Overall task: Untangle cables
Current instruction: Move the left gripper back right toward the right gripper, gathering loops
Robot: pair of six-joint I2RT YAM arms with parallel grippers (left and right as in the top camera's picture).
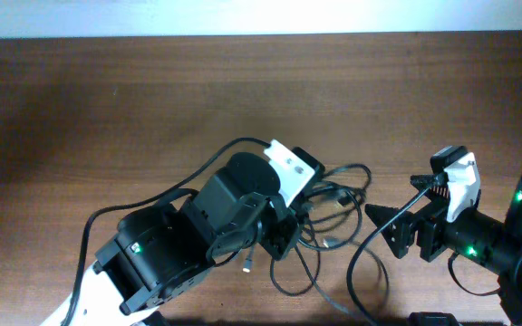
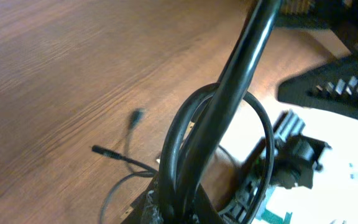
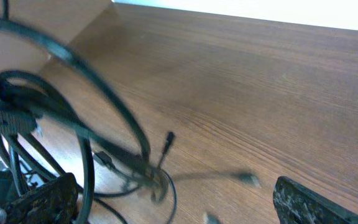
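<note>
Okay, cables (image 1: 329,204) hung btwn both grippers, tangle's long axis approx 1-to-7 o'clock. L gripper (image 1: 281,240) was pinching the cables at 8 o'clock; R gripper (image 1: 381,228) was spread wide at 3.

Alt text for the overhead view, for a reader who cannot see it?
A loose tangle of thin black cables hangs above a brown wooden table. The left gripper sits closed on its left edge; the right gripper, jaws open, faces it from the right.

tools: 2, left tool (image 1: 279,237) + right tool (image 1: 390,231) | table (image 1: 107,100): 1 | cables (image 1: 338,204): one tangle, strands uncountable
</note>
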